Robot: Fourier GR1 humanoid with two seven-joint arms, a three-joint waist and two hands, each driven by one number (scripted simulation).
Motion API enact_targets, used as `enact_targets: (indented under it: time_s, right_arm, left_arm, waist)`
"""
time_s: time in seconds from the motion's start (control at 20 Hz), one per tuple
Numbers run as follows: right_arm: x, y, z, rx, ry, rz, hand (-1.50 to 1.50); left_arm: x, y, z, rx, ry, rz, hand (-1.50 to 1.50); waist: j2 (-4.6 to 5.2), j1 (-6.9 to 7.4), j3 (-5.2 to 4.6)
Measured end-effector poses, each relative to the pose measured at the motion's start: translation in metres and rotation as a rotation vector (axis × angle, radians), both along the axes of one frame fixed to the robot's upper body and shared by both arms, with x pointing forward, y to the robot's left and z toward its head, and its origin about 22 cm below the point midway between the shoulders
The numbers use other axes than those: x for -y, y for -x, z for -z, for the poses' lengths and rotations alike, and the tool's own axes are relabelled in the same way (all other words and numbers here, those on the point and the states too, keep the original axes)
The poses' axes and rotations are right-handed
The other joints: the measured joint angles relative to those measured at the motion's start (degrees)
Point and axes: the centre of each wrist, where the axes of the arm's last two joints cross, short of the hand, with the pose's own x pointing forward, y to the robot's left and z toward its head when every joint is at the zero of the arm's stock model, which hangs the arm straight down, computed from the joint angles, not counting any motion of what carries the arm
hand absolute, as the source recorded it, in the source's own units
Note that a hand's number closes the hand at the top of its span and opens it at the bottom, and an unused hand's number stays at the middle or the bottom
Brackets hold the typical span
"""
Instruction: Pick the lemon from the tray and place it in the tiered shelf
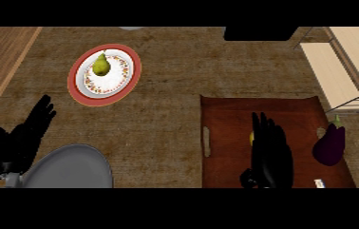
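Note:
A dark brown tray (231,123) lies at the lower right of the counter. My right hand (270,152) hovers over its middle with fingers straight, pointing away from me. A small yellow sliver of the lemon (251,137) peeks out at the hand's left edge; the rest is hidden under it. The tiered shelf (329,69), pale wood with a thin metal frame, stands at the right edge beyond the tray. My left hand (32,128) rests open at the lower left, fingers up.
A purple eggplant (329,145) lies on the tray's right side. A red-rimmed plate (88,92) holding a pear (101,65) sits at the upper left. A black object (258,33) stands at the back. A grey oval plate or pan lies at the lower left.

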Motion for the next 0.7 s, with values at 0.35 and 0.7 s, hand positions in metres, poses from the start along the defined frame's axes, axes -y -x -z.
enact_targets:
  time_s: [0.35, 0.7]
  right_arm:
    - [-0.011, -0.013, -0.031, -0.127, 0.118, -0.024, -1.50]
    - [-0.003, -0.028, -0.030, -0.188, 0.156, -0.011, -1.50]
  left_arm:
    - [0.002, 0.001, 0.007, 0.000, 0.008, 0.009, 0.00]
    - [0.002, -0.007, 0.001, 0.000, 0.009, 0.009, 0.00]
  waist:
    - [0.07, 0.24, 0.22]
    - [0.12, 0.23, 0.31]
